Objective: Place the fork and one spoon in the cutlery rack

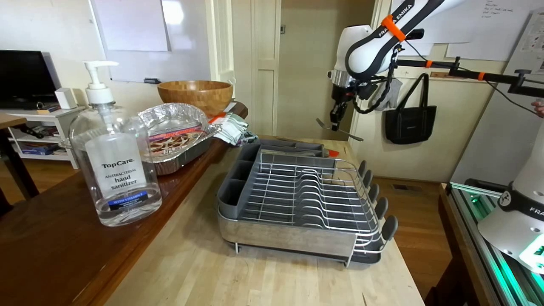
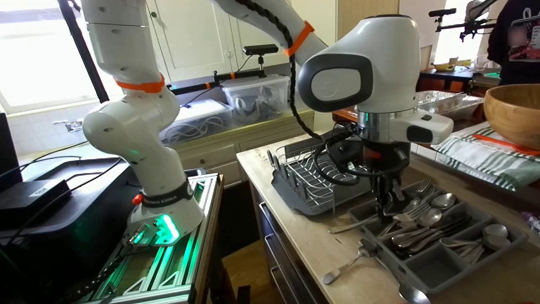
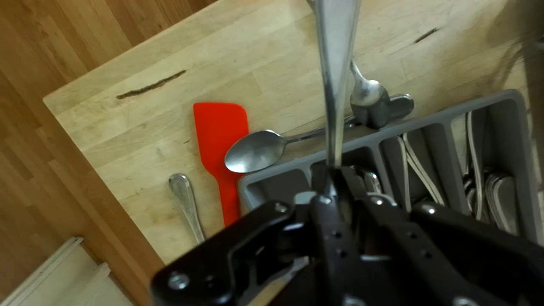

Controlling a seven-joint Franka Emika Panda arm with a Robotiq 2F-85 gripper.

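Observation:
A silver piece of cutlery, which looks like the fork (image 3: 338,76), is clamped crosswise in my gripper (image 3: 334,170), which is shut on its handle. In an exterior view the held fork (image 1: 356,137) hangs in the air beyond the cutlery rack (image 1: 289,236); its head is too small to make out clearly. One spoon (image 3: 255,151) lies on the table against the divided tray, and another spoon (image 3: 370,100) rests across its handle. The wire rack (image 2: 348,194) stands upright behind my gripper (image 2: 384,215) in an exterior view.
A grey divided tray (image 2: 436,268) holds many pieces of cutlery below the gripper. Beside it lie a red spatula (image 3: 221,140) and another utensil handle (image 3: 185,191). A sanitizer bottle (image 1: 117,178), foil trays (image 1: 174,148) and a wooden bowl (image 1: 195,93) stand on the adjoining darker surface.

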